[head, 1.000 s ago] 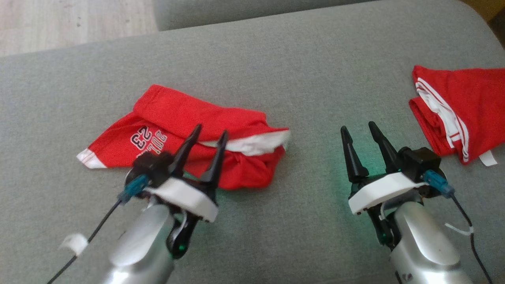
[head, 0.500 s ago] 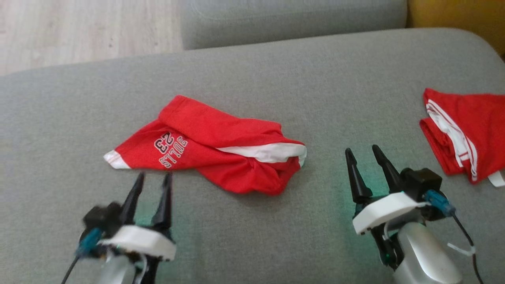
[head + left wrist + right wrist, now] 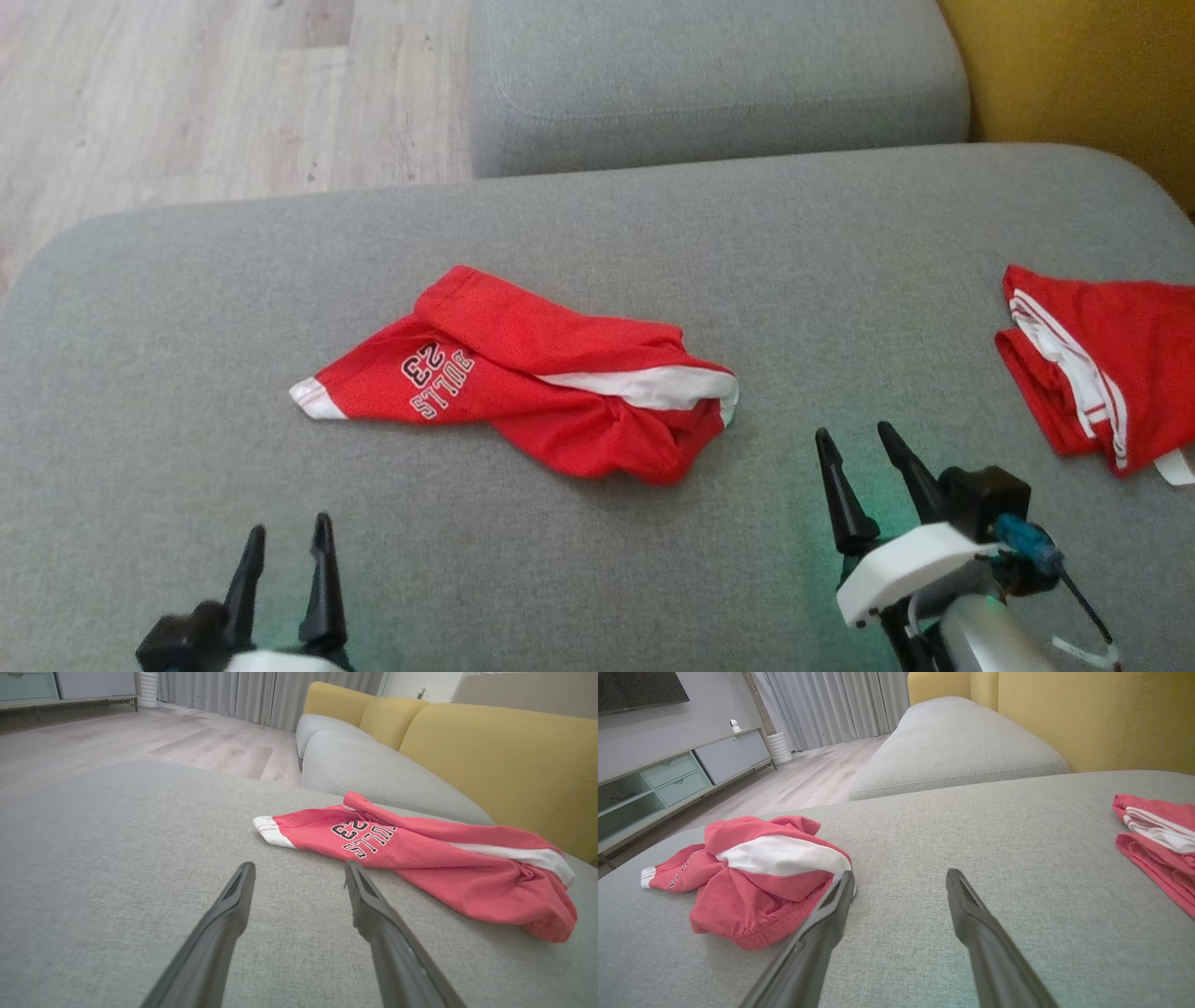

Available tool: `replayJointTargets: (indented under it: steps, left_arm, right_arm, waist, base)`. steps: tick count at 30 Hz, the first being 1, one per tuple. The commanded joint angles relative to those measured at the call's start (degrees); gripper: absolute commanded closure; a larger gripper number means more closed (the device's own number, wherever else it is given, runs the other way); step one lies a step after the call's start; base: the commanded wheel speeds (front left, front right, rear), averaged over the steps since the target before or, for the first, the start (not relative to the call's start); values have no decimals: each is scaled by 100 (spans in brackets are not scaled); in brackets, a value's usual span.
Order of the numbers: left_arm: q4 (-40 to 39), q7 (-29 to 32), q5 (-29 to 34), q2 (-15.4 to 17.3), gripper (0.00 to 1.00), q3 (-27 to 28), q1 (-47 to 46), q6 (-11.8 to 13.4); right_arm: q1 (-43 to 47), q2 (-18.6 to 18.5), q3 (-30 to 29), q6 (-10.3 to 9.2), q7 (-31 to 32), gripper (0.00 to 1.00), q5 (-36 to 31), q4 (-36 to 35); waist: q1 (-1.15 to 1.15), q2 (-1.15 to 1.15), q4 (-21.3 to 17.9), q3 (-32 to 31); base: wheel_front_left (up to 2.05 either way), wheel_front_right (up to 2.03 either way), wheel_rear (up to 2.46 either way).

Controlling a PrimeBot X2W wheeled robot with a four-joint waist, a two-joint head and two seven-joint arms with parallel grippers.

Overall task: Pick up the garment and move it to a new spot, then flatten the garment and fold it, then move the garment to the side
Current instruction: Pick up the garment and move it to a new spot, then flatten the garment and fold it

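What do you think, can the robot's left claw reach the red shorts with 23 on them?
Probably yes. The left gripper is open and points toward the red shorts, with just bare grey cushion between them. Nothing blocks the way.

A wide grey sofa seat (image 3: 597, 233) carries a rumpled red garment (image 3: 551, 429) with white trim and printed lettering lying near its middle, and, well apart at its right edge, a second red garment (image 3: 1102, 373) with white stripes, folded in flat layers.
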Motion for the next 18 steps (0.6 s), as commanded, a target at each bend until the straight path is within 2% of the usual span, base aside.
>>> replayJointTargets:
  steps: [1, 9, 18]
  left_arm:
    - [-357, -54, 189, -51, 0, 398, 11, 11]
    - [-655, -54, 496, -190, 0, 585, 415, 11]
    - [-680, -54, 467, -241, 0, 504, 337, 10]
  right_arm:
    - [-54, 41, 123, -4, -37, 0, -34, -130]
    - [91, 41, 156, -4, -37, 0, -31, -74]
    - [-81, 41, 238, -4, -37, 0, -114, 33]
  waist:
    - [1, 0, 26, -100]
    - [1, 0, 19, -184]
    - [1, 0, 175, 0]
  base:
    - [0, 0, 0]
    - [0, 0, 0]
    - [0, 0, 0]
